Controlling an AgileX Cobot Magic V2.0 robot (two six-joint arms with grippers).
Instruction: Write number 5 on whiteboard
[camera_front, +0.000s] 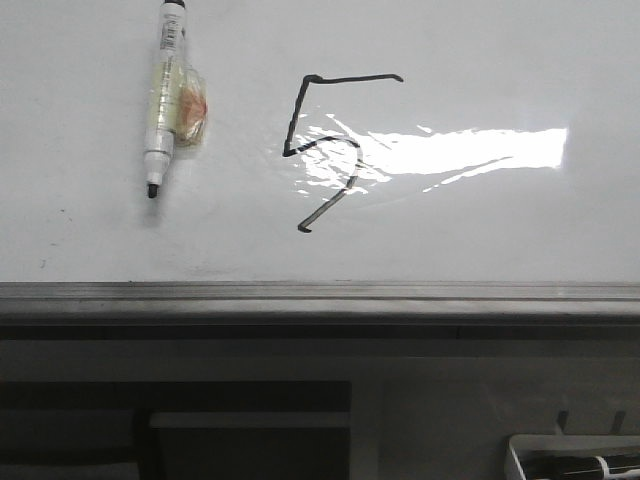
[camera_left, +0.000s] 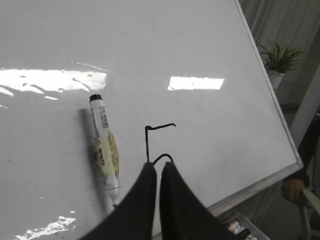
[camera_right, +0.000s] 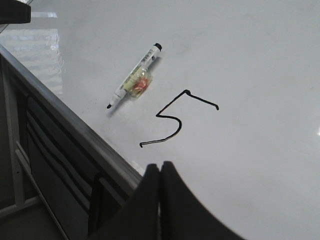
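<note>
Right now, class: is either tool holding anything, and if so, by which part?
Nothing is held. Both the left tool and right tool are shut and empty; the marker is stuck to the whiteboard.

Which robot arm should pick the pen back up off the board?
Probably the left. In the front view the marker pen is stuck to the whiteboard left of the number 5. The left gripper, shut and empty, shows it closer than the right gripper does.
</note>
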